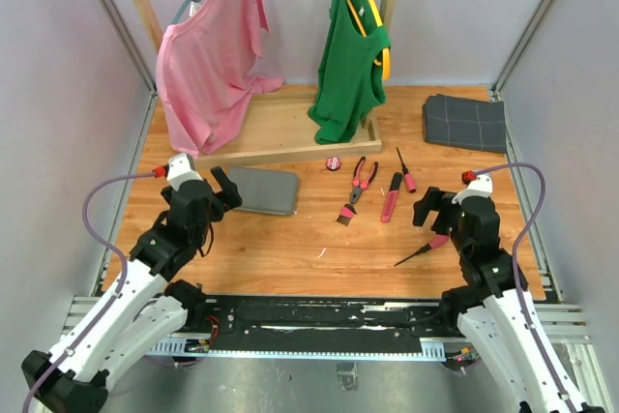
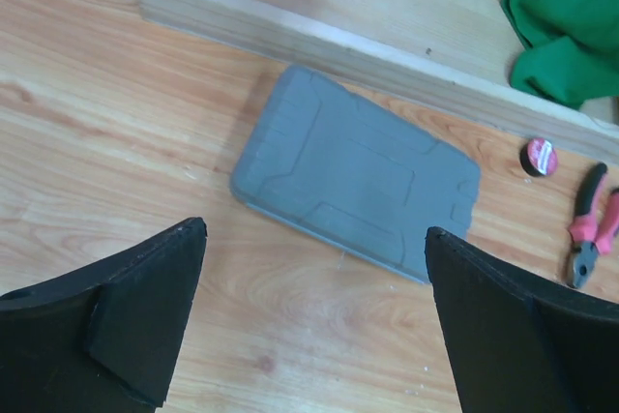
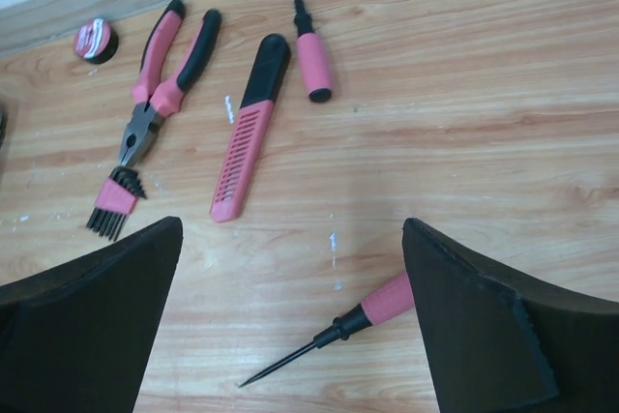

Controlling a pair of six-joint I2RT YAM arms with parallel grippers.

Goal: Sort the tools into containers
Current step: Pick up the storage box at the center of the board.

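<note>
The grey case lies shut and flat left of centre, also seen in the left wrist view. My left gripper hovers open just before its near edge, holding nothing. Right of the case lie pliers, a small brush, a long pink knife-like tool, a screwdriver and a round red piece. A second screwdriver lies under my open right gripper, its pink handle partly hidden by the right finger. That gripper holds nothing.
A wooden clothes rack base stands at the back with a pink shirt and a green shirt hanging over it. A dark grey folded cloth lies at the back right. Walls close in both sides.
</note>
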